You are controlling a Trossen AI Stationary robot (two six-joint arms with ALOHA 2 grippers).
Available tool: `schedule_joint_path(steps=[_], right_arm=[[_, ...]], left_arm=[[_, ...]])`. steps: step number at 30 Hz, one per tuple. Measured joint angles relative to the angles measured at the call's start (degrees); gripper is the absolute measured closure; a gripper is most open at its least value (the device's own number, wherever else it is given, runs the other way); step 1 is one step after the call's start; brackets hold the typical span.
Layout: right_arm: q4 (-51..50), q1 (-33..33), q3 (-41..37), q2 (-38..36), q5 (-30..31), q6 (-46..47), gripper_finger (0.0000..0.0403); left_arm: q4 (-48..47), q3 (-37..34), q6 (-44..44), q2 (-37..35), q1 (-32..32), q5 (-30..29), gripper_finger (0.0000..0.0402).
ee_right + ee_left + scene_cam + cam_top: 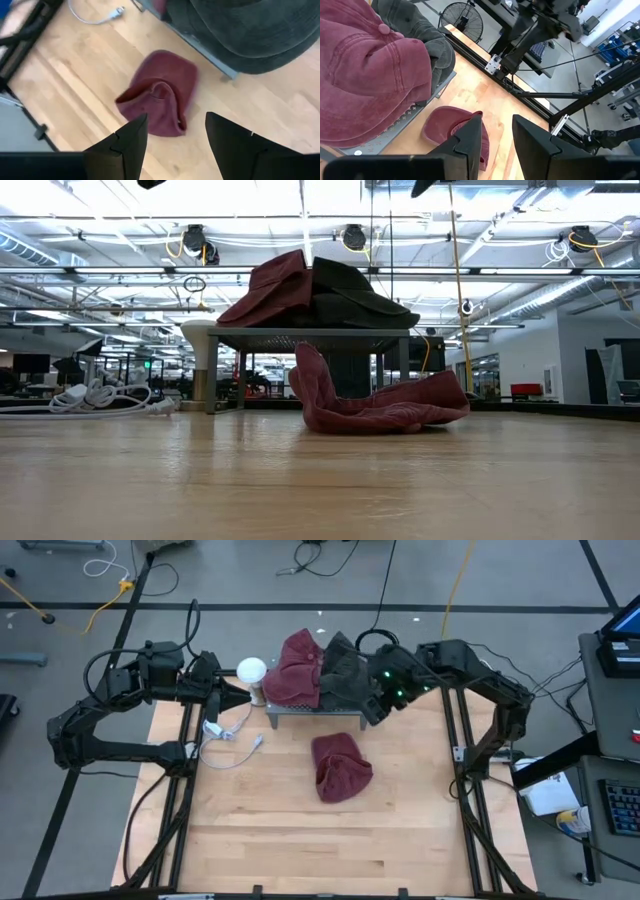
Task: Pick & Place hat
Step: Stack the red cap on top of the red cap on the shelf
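A dark red hat (pixel 340 768) lies crumpled on the wooden table, near the middle (pixel 380 405) (pixel 160 92) (pixel 452 130). Behind it a grey perforated stand (pixel 310 715) carries another red cap (pixel 297 670) (pixel 365 75) and a dark grey hat (pixel 345 670) (pixel 250 30). My left gripper (pixel 243 693) (pixel 497 145) hovers open at the stand's left end. My right gripper (pixel 372 712) (pixel 175 135) hovers open over the stand's right front corner, above and beyond the fallen hat. Neither touches anything.
A white mushroom-shaped object (pixel 252 672) (pixel 203 340) stands at the stand's left end, close to my left gripper. A white cable with plug (pixel 228 735) (pixel 90 398) lies on the table's left part. Bare wood (pixel 320 840) stretches toward the near edge.
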Motion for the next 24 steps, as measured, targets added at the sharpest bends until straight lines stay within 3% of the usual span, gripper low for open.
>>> schedule_joint_path(steps=[5, 10, 17, 24], right_arm=[[0.3, 5.3, -2.8, -2.7, 3.0, 7.6, 0.0211], [1.2, 7.6, -10.7, -5.3, 3.3, 13.6, 0.0201], [8.6, 8.1, -27.4, -9.6, 2.9, 14.8, 0.0173], [25.9, 8.2, -47.3, -16.3, 2.6, 15.4, 0.0173]], left_arm=[[0.0, 0.0, -1.2, 0.0, 0.0, 0.0, 0.0289], [0.0, 0.0, -1.2, 0.0, 0.0, 0.0, 0.0289], [0.0, 0.0, -2.1, 0.0, 0.0, 0.0, 0.0289], [0.0, 0.0, -2.5, 0.0, -0.2, 0.5, 0.0289]])
